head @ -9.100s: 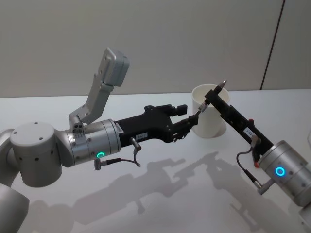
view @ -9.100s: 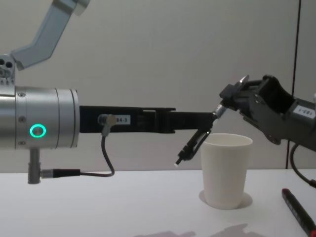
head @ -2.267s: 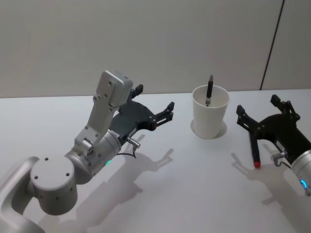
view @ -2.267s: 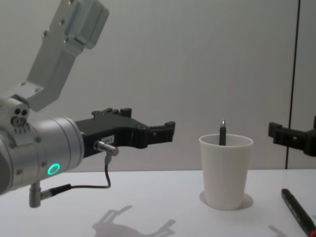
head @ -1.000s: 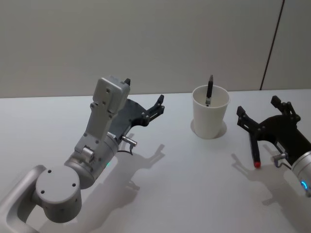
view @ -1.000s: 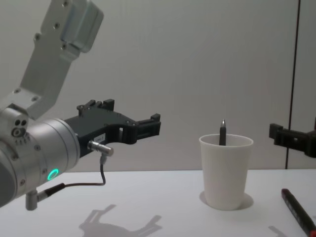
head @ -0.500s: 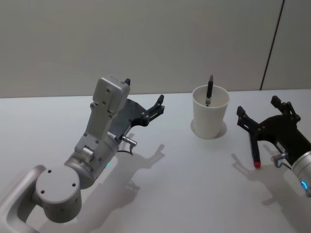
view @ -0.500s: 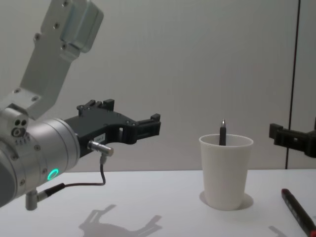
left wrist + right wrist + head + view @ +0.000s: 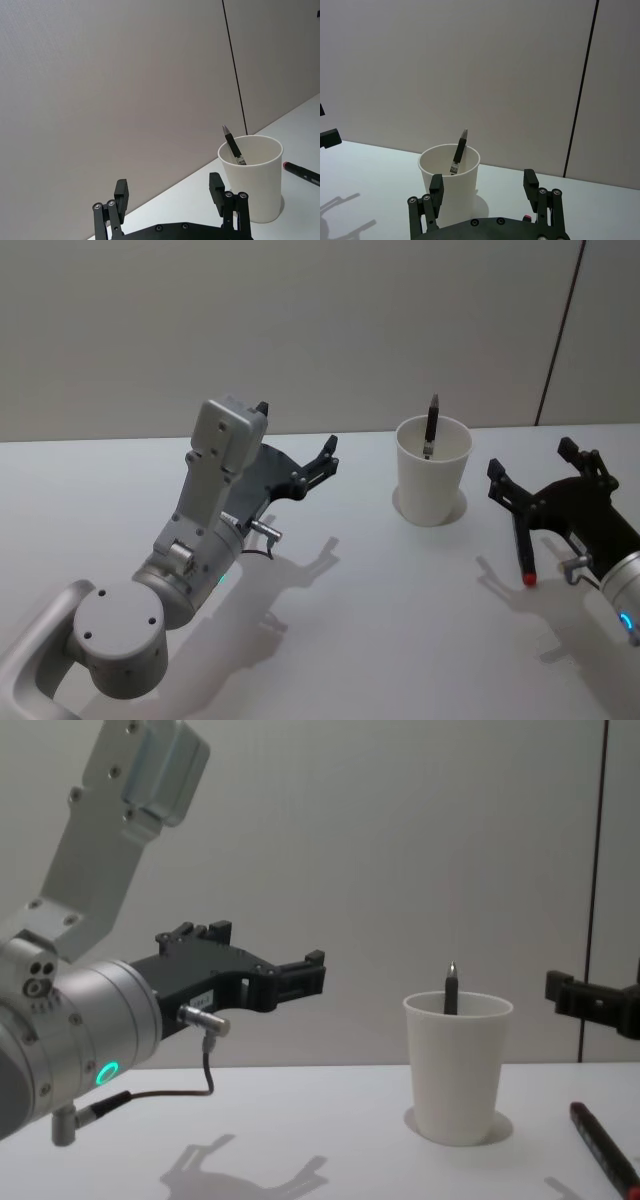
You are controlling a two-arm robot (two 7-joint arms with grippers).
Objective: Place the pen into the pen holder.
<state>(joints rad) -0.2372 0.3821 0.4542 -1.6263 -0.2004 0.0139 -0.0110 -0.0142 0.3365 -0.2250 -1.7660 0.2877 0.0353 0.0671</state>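
- Left gripper (image 9: 298, 435) stands open and empty, raised over the table well to the left of the pen holder (image 9: 432, 485); confirm its spread fingers in the left wrist view.
- Right gripper (image 9: 530, 462) is likewise open and empty; it is held low to the right of the pen holder, apart from it.
- Compare the earliest head view: both grippers were then crowded at the rim of the pen holder with the pen between them; both have since pulled clear, the left arm folding back last; over the last second nothing has moved.
- Pen (image 9: 432, 425) now stands inside the pen holder, a white paper cup; its pointed end is up, it leans on the rim, and nothing touches it; treat the placement as very likely complete.
- Note the black marker (image 9: 523, 552) with a red end, lying on the table beneath the right gripper; whether it belongs to the task cannot be told.
- Surface: a plain white matte table (image 9: 380, 640) carrying soft shadows of both arms; the pen holder sits upright on it.
- Room: a bare pale wall (image 9: 300, 320) behind, with one dark vertical seam (image 9: 560, 330) at the right.
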